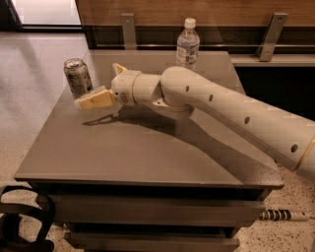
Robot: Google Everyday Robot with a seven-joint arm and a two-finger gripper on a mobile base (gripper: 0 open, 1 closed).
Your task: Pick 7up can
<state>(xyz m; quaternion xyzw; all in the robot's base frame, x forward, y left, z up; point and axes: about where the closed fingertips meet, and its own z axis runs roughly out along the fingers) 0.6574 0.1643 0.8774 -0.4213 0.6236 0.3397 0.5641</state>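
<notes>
Camera view: tool [97, 84] (spread) beside 7up can [78, 78].

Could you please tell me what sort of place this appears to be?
Probably an office or lab break area: a grey table on a speckled floor, with wood panelling behind. The gripper hovers open beside the 7up can.

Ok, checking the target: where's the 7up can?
Camera view: small silver-grey metal can upright at the grey table's far-left edge, just left of the open tool.
</notes>
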